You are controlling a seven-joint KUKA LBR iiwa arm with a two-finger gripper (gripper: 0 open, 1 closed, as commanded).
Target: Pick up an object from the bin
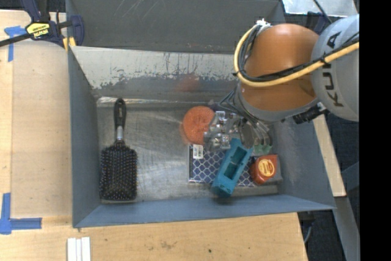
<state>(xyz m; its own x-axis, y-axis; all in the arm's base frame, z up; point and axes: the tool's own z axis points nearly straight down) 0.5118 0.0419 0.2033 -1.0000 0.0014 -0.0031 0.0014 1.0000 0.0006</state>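
My gripper (219, 133) hangs low in the right half of the bin, under the arm's orange cover. It is right beside an orange round scrubber (197, 123), at that thing's right edge. Just below the gripper a teal plastic block (231, 169) lies slanted on a blue and white patterned flat packet (203, 167). A small round thing with a red and yellow top (265, 169) sits to the right of the teal block. Nothing shows between the gripper's tips.
A black hairbrush (118, 165) lies along the left side of the bin floor, its handle pointing to the back wall. The arm and its orange cover hide the bin's right rear corner.
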